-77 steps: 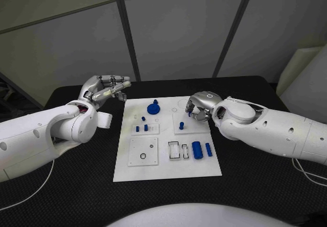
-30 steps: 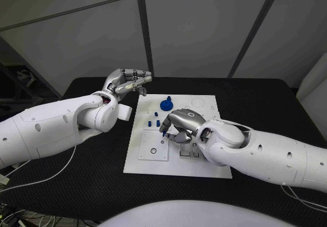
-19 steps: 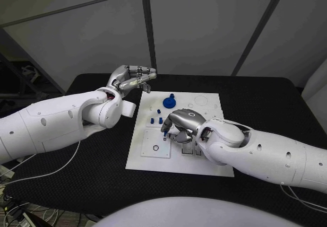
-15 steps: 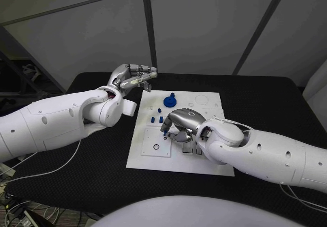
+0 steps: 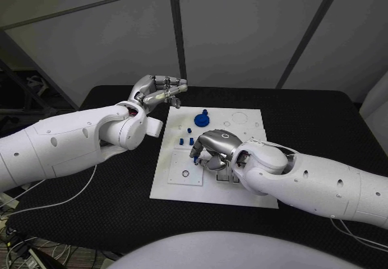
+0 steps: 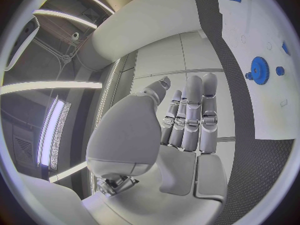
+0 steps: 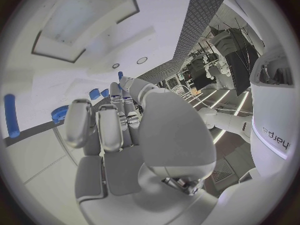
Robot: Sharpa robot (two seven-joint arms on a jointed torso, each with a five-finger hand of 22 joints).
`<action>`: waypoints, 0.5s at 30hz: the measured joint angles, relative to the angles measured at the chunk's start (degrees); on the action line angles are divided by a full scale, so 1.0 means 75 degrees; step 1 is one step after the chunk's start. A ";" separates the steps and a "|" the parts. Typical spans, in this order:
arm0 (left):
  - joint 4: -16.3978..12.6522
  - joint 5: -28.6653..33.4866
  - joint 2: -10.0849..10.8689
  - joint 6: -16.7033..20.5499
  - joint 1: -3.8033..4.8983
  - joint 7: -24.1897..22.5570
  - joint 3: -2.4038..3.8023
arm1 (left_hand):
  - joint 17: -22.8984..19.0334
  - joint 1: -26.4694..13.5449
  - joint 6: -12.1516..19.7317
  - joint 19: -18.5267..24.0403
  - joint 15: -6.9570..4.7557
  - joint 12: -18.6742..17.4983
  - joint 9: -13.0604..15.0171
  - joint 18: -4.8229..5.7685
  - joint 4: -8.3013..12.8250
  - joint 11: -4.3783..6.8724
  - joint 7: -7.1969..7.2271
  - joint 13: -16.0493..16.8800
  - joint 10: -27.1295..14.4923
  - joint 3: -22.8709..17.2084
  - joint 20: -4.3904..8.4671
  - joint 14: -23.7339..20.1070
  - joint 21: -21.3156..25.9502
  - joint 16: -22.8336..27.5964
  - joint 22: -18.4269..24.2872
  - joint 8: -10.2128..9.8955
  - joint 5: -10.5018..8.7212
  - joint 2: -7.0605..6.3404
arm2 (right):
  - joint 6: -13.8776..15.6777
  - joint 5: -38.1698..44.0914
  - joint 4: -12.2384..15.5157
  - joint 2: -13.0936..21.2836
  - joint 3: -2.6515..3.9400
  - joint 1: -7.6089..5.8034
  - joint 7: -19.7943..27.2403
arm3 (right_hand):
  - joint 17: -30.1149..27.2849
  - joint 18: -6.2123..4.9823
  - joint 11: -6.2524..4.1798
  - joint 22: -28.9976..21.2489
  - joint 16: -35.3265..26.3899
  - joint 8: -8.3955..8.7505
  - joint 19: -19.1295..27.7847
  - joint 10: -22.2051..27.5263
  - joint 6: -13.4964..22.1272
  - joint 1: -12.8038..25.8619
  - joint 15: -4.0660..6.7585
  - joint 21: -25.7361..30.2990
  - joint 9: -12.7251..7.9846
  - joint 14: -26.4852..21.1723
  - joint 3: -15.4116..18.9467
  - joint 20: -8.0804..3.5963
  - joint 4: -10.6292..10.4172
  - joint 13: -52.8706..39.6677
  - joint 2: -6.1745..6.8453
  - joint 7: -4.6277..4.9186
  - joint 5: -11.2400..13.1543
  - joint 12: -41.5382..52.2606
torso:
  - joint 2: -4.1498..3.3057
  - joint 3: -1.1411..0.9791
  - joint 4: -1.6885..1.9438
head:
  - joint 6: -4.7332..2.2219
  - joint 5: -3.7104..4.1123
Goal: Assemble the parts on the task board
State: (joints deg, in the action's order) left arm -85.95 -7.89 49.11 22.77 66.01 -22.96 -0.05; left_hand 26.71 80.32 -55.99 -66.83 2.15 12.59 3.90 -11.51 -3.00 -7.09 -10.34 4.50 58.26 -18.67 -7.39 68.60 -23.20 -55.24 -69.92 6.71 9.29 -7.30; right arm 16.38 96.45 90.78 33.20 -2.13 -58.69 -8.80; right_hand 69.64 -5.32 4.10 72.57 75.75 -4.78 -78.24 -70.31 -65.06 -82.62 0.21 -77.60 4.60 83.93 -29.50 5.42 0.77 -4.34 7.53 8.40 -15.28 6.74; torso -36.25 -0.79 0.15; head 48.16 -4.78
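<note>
The white task board (image 5: 183,189) lies in the middle of the black table. My right hand (image 5: 212,147) hovers low over the board's middle and pinches a small blue peg (image 5: 197,159) between thumb and a finger; in the right wrist view the blue peg (image 7: 120,75) shows at the tips of my right hand (image 7: 125,135). A blue gear (image 5: 201,119) and three short blue pegs (image 5: 188,137) stand on the far half. My left hand (image 5: 162,89) is raised past the board's far left corner, fingers stretched out and holding nothing; in its wrist view my left hand (image 6: 181,130) faces away from the gear (image 6: 257,67).
A square inset with a small ring (image 5: 184,169) sits on the board's near left. My right forearm (image 5: 307,179) covers the board's near right part. A long blue bar (image 7: 9,115) lies on the board (image 7: 62,80). Black table (image 5: 97,207) surrounds the board.
My right hand has moved from the board's far right part to its middle, and a blue peg now shows at its fingertips. Over the last half second both hands stay nearly still.
</note>
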 measured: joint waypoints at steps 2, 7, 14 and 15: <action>0.0004 0.0000 -0.0004 -0.0003 0.0000 0.0000 0.0000 | 0.0000 0.0000 0.0000 0.0000 0.0000 0.0000 0.0000 0.0000 0.0000 0.0000 0.0000 0.0000 0.0000 0.0000 0.0000 0.0000 0.0000 0.0000 0.0000 0.0000 0.0000 0.0000 | -0.0030 0.0009 -0.0010 -0.0005 -0.0003 0.0004 -0.0011 | -0.0006 0.0000 0.0000 0.0000 0.0000 0.0001 0.0000 0.0000 0.0001 0.0000 0.0000 0.0000 0.0000 0.0000 0.0000 0.0000 0.0000 -0.0002 0.0000 -0.0001 0.0001 0.0000 | 0.0001 0.0000 0.0000 | 0.0000 0.0000; 0.0013 0.0001 -0.0011 -0.0012 0.0000 0.0000 0.0000 | 0.0000 0.0000 0.0000 0.0000 0.0000 0.0000 0.0000 0.0000 0.0000 0.0000 0.0000 0.0001 0.0000 0.0000 0.0000 0.0000 0.0000 0.0000 0.0000 0.0000 0.0000 0.0000 | -0.0114 0.0035 -0.0038 -0.0020 -0.0011 0.0015 -0.0047 | -0.0006 0.0000 0.0000 0.0000 0.0000 0.0002 0.0000 0.0000 0.0003 0.0000 0.0000 0.0000 -0.0001 0.0000 0.0000 0.0000 0.0000 -0.0005 0.0000 -0.0002 0.0002 0.0000 | 0.0001 -0.0001 0.0000 | 0.0014 -0.0007; 0.0015 0.0001 -0.0021 -0.0019 0.0000 0.0000 0.0000 | -0.0008 0.0000 0.0000 0.0000 0.0000 0.0000 0.0000 0.0000 0.0000 0.0000 0.0000 0.0001 0.0000 0.0000 0.0000 0.0000 0.0000 0.0000 0.0007 0.0000 0.0000 0.0000 | -0.0209 0.0064 -0.0048 -0.0022 -0.0021 0.0024 -0.0088 | -0.0006 0.0000 0.0001 0.0000 0.0000 0.0004 0.0000 0.0001 0.0004 0.0032 0.0000 0.0000 -0.0005 0.0000 0.0001 0.0000 -0.0001 -0.0005 -0.0032 -0.0003 0.0003 -0.0001 | 0.0000 -0.0001 0.0000 | 0.0038 -0.0011; 0.0016 0.0001 -0.0021 -0.0020 0.0000 0.0000 0.0000 | -0.0008 0.0000 0.0000 0.0000 0.0000 0.0000 0.0000 0.0000 0.0000 0.0000 0.0000 0.0001 0.0000 0.0000 0.0000 0.0000 0.0000 0.0000 0.0007 0.0000 0.0000 0.0000 | -0.0225 0.0068 -0.0050 -0.0022 -0.0023 0.0025 -0.0096 | -0.0005 -0.0001 0.0001 0.0000 0.0000 0.0004 0.0000 0.0001 0.0004 0.0032 0.0000 0.0000 -0.0006 0.0000 0.0001 0.0000 -0.0001 -0.0005 -0.0032 -0.0003 0.0004 -0.0001 | -0.0001 -0.0001 0.0000 | 0.0040 -0.0011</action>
State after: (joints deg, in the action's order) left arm -85.83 -7.87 48.96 22.62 66.02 -22.96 -0.04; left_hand 26.65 80.32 -55.99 -66.83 2.15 12.59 3.90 -11.52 -3.00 -7.09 -10.34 4.50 58.27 -18.67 -7.39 68.60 -23.20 -55.24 -69.87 6.71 9.29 -7.30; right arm 14.70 96.97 90.41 33.03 -2.30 -58.50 -9.53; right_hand 69.60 -5.33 4.11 72.57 75.75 -4.74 -78.24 -70.31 -65.03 -82.37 0.21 -77.59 4.55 83.93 -29.49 5.42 0.77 -4.38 7.30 8.37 -15.25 6.74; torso -36.26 -0.80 0.15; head 48.46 -4.87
